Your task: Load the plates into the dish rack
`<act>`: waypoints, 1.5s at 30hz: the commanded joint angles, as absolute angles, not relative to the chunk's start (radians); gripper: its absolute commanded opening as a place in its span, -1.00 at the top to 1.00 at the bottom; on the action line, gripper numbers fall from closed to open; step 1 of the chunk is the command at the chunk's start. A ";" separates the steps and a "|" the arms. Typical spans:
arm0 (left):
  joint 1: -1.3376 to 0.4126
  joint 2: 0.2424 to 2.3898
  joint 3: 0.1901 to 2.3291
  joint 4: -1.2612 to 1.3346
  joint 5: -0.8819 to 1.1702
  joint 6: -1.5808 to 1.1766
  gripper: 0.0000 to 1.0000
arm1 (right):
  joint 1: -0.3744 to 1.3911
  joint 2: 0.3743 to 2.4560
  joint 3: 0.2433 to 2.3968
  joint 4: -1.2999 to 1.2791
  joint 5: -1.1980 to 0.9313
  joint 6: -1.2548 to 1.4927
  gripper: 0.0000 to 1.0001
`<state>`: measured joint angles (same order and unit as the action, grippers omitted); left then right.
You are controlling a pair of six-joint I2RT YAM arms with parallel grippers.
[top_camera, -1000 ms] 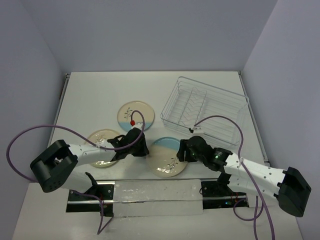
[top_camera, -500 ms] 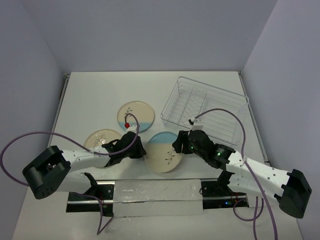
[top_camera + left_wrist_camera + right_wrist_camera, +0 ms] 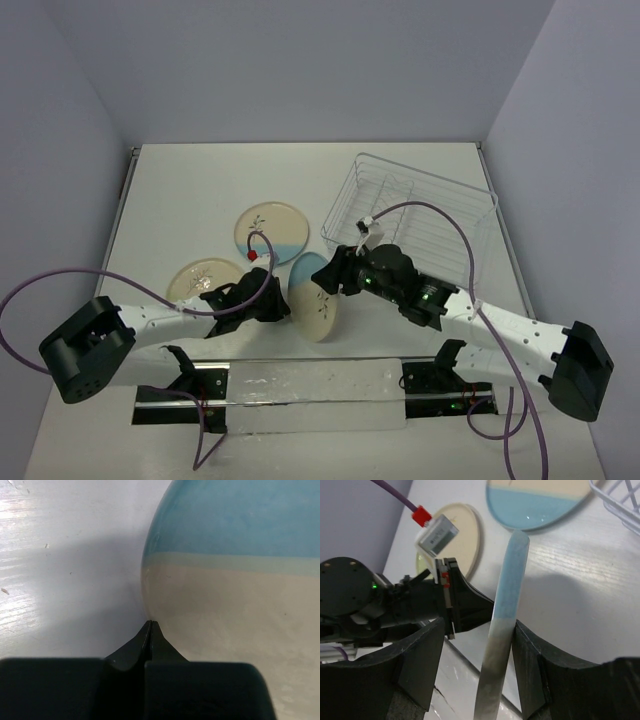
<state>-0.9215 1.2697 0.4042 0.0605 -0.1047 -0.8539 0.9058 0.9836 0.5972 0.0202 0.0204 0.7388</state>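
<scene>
A cream and light-blue plate (image 3: 312,300) stands tilted up on its edge at the table's near middle. My right gripper (image 3: 331,276) is open and straddles the plate's rim (image 3: 507,605); one finger (image 3: 530,650) touches the rim and the other stands apart. My left gripper (image 3: 284,305) is shut, its tip (image 3: 151,624) against the plate's lower rim (image 3: 235,580). A second blue-half plate (image 3: 271,230) and a cream-yellow plate (image 3: 200,278) lie flat to the left. The wire dish rack (image 3: 410,215) stands empty at the back right.
Both purple cables (image 3: 430,215) loop above the arms. A silver mounting rail (image 3: 300,385) runs along the near edge. The rack's corner (image 3: 620,505) shows at the top right of the right wrist view. Walls close the table on three sides.
The plate has gone from lying flat to standing on edge. The right gripper has risen and moved left with the rim; the left gripper has barely moved, staying at the plate's lower edge.
</scene>
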 commanded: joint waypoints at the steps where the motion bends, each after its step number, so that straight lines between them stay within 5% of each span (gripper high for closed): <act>1: -0.934 1.250 0.407 0.090 -0.092 -0.868 1.00 | 0.919 1.021 0.663 -0.026 0.033 0.753 -0.18; 8: -0.934 1.228 0.405 0.097 -0.104 -0.863 1.00 | 0.919 1.096 0.706 -0.069 0.027 0.729 0.41; 12: -0.934 1.188 0.419 0.091 -0.144 -0.858 0.99 | 0.920 1.118 0.729 -0.082 0.071 0.703 0.99; 14: -0.934 1.132 0.440 0.064 -0.212 -0.855 0.87 | 0.919 1.107 0.752 -0.091 0.131 0.668 1.00; 16: -0.934 1.068 0.464 0.030 -0.283 -0.848 0.53 | 0.919 1.079 0.791 -0.095 0.192 0.628 1.00; 18: -0.934 0.994 0.487 0.008 -0.343 -0.845 -0.31 | 0.919 1.042 0.836 -0.096 0.245 0.571 1.00; 22: -0.934 0.878 0.518 0.003 -0.457 -0.824 -0.97 | 0.905 0.988 0.954 -0.093 0.288 0.427 1.00; 33: -0.904 0.855 0.553 -0.058 -0.644 -0.840 -0.99 | 0.787 1.036 1.278 -0.088 0.192 0.033 1.00; 45: -0.661 0.981 0.585 0.153 -0.397 -0.696 -0.99 | 0.407 1.284 1.557 -0.237 -0.162 -0.318 1.00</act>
